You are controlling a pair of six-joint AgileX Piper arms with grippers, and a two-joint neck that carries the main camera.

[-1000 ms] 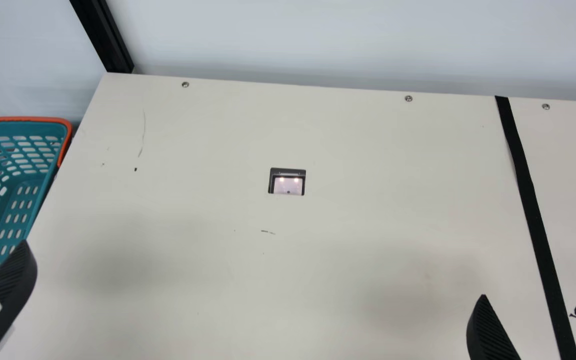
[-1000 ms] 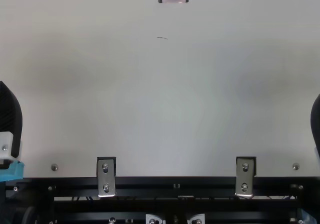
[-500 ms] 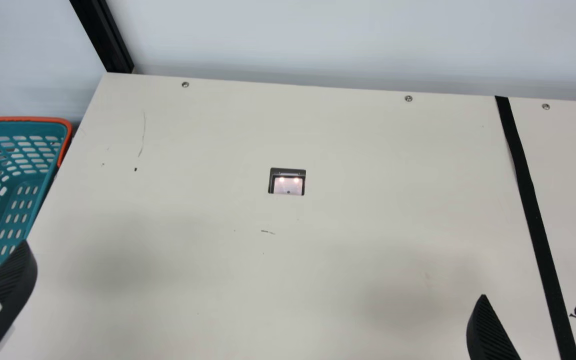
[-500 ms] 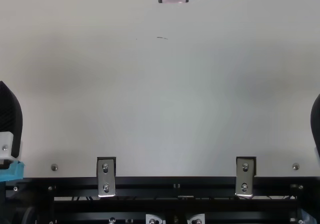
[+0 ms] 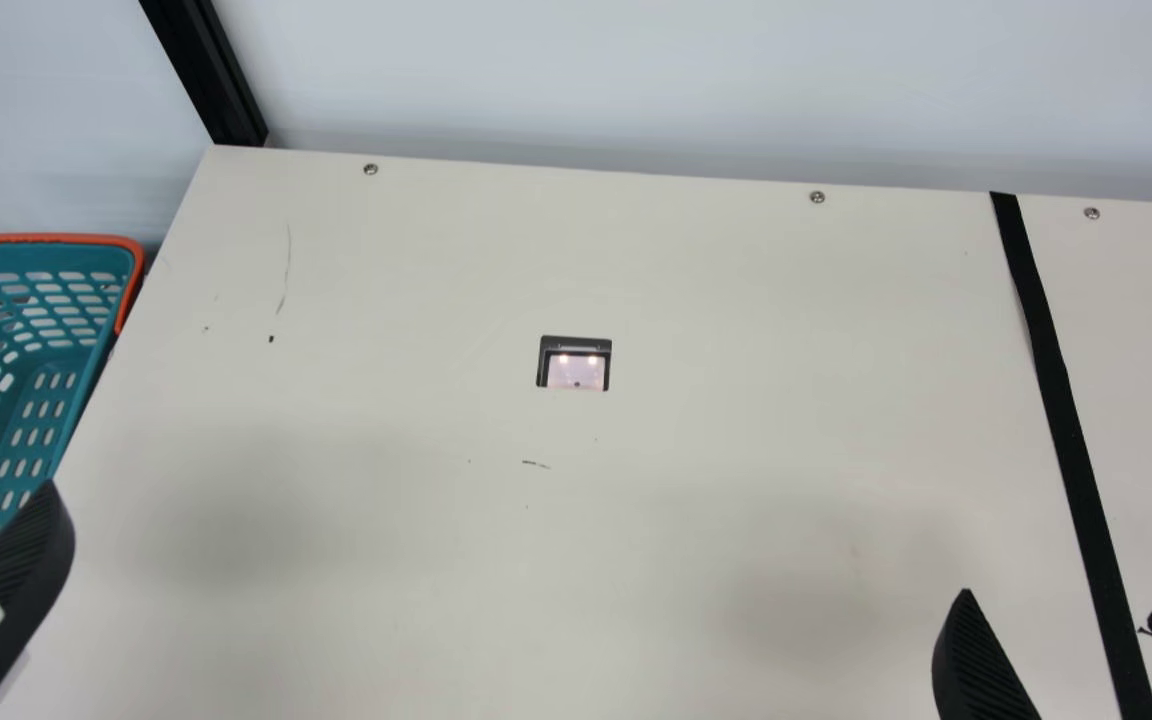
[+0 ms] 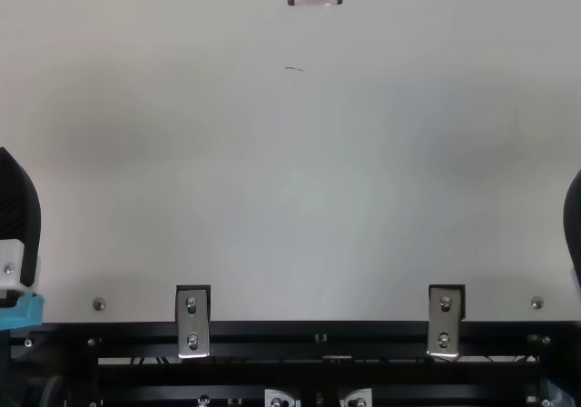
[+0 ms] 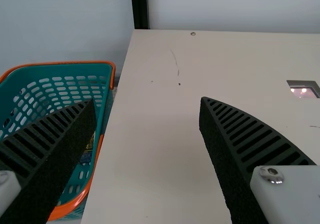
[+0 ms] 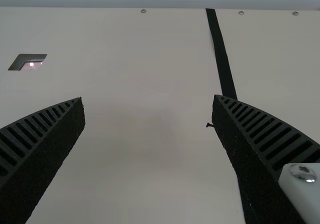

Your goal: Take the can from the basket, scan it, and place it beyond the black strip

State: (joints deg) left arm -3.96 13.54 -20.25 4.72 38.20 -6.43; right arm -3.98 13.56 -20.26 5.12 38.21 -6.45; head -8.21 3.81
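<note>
1. Can [image 7: 86,156], judged to be the dark printed item partly covered by the left gripper [image 7: 147,99], was seen in the basket [image 7: 70,62].
2. Nothing was gripped: the left gripper was held open near the basket, and the right gripper [image 8: 147,97] was likewise spread near the strip [image 5: 1060,410], above the tabletop [image 5: 736,400].
3. No step was judged to be done.
4. Picking, scanning at the scanner [image 5: 576,372] and placing beyond the strip were all left to be carried out.

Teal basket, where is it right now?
At the main view's left side, the teal basket sits just past the cream table's left edge.
</note>
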